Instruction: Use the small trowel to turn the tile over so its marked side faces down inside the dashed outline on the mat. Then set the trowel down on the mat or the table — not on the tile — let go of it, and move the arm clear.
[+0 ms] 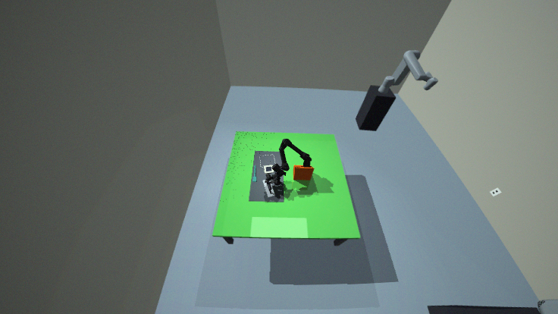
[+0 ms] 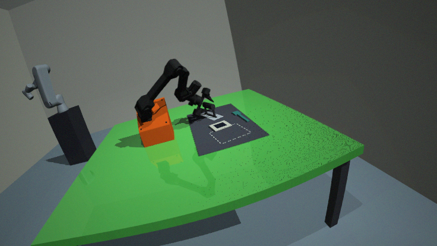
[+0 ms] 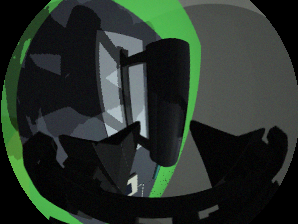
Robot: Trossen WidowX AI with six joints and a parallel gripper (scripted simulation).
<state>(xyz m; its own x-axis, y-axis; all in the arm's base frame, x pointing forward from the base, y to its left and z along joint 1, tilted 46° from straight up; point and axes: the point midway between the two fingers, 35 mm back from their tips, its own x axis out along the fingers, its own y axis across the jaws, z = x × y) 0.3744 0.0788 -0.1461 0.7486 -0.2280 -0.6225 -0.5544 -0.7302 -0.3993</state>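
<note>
Though near the dashed outline (image 1: 267, 155) (image 2: 236, 138) (image 3: 143, 189), tile (image 1: 268, 168) (image 2: 220, 125) (image 3: 133, 184) mostly outside.

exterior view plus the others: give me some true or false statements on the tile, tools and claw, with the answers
1. The tile has its dark-square side up. True.
2. The tile lies wholly inside the dashed outline. False: most of it is outside.
3. The teal tool lies on the orange block. False: it lies on the dark mat.
4. The claw is open. True.
5. The black arm is mounted on the table top itself. False: it stands on the orange block.
</note>
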